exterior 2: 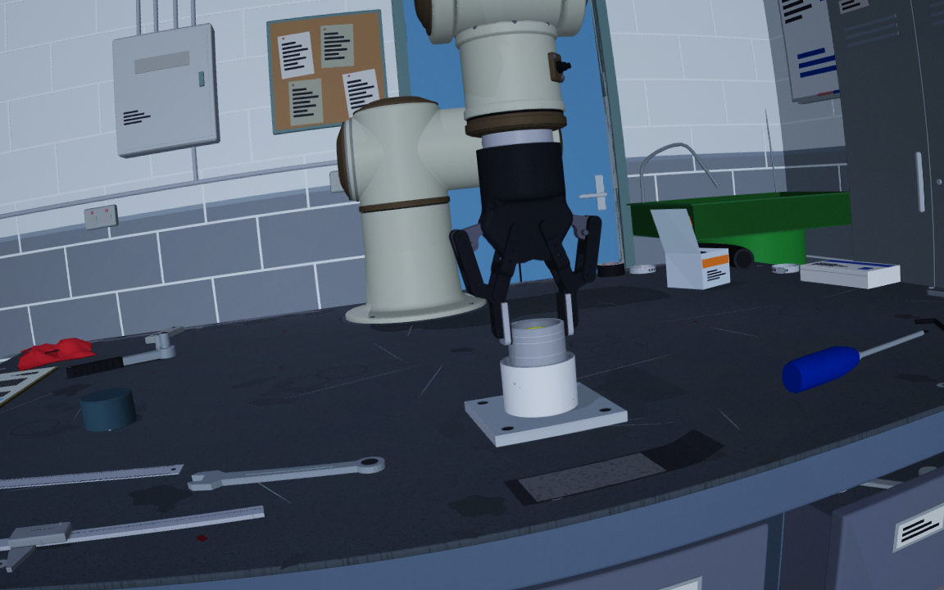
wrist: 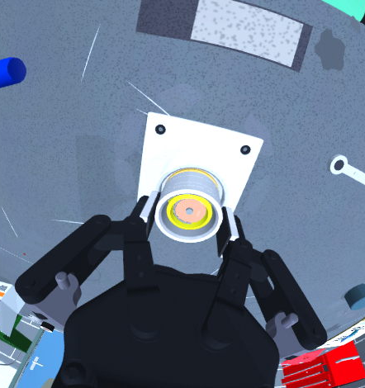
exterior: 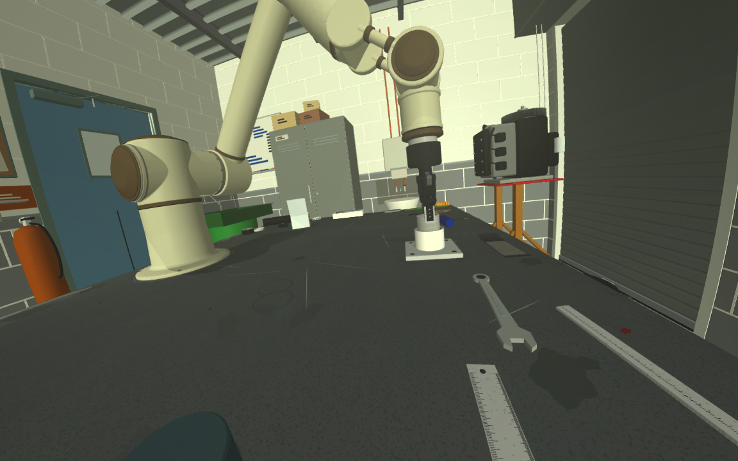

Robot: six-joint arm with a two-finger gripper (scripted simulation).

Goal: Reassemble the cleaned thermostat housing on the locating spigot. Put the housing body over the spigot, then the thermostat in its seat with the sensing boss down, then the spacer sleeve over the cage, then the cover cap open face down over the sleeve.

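Observation:
The grey spacer sleeve (exterior 2: 536,342) stands upright in the white housing body (exterior 2: 539,386), which sits on the square base plate (exterior 2: 545,416) near the middle of the bench. Down through the sleeve's open top the wrist camera shows the thermostat (wrist: 188,211), a yellow ring around a pink disc. The dark teal cover cap (exterior 2: 107,409) rests alone on the bench far to the left in the second side camera, close to the side camera's lens (exterior: 185,438). My gripper (exterior 2: 536,323) points straight down over the stack with its fingers open either side of the spacer sleeve's upper rim.
A blue-handled screwdriver (exterior 2: 850,359) lies to the right of the plate. A spanner (exterior 2: 286,472), steel rules (exterior 2: 65,478) and a caliper (exterior 2: 116,530) lie at front left. A dark sanding pad (exterior 2: 608,470) lies before the plate.

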